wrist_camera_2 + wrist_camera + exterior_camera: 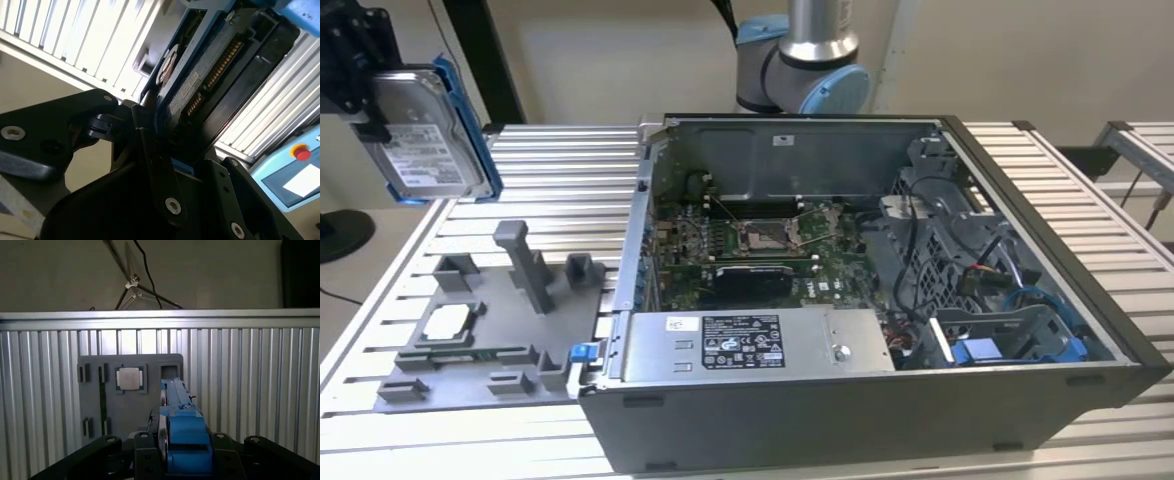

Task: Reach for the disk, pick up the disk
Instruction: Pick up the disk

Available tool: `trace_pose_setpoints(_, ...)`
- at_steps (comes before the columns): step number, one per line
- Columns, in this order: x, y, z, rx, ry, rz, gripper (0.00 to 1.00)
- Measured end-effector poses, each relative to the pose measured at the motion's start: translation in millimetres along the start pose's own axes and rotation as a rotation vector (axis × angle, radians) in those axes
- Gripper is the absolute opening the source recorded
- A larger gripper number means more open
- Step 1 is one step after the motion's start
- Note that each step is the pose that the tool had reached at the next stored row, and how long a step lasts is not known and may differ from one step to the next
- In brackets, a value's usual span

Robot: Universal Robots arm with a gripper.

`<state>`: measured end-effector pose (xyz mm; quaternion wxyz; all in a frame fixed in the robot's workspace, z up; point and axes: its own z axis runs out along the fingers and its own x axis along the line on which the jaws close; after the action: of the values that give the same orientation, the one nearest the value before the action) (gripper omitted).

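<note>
The disk (427,130), a silver-grey drive with a white label and blue rails, hangs upright in the air above the table's far corner at the exterior view's left. My black gripper (376,118) is shut on it from its left side. In the first wrist view the disk (176,405) appears edge-on, its blue carrier clamped between the gripper (182,462) jaws, well above the grey fixture plate. In the second wrist view the disk's circuit-board face (200,85) shows, held in the gripper (175,150).
A grey fixture plate (494,320) with upright posts and a small white-topped chip (447,322) lies on the slatted aluminium table (560,170). An open computer case (881,280) stands to the right, a blue bracket (987,350) inside. The arm's base (801,60) rises behind it.
</note>
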<state>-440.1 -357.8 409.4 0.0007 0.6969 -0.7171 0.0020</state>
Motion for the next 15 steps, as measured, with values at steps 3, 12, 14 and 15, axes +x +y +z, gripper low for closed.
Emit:
trace_pose_setpoints(3,0.0,0.0,-7.9,-0.0001,0.0,0.0,0.0)
trace_pose_setpoints(12,0.1,0.0,-31.3,-0.0001,0.0001,0.0,0.0)
trace_pose_setpoints(14,0.1,0.0,-36.3,0.0,0.0,0.0,0.0)
trace_pose_setpoints(15,0.2,0.0,-38.7,0.0002,-0.0001,0.0,0.0)
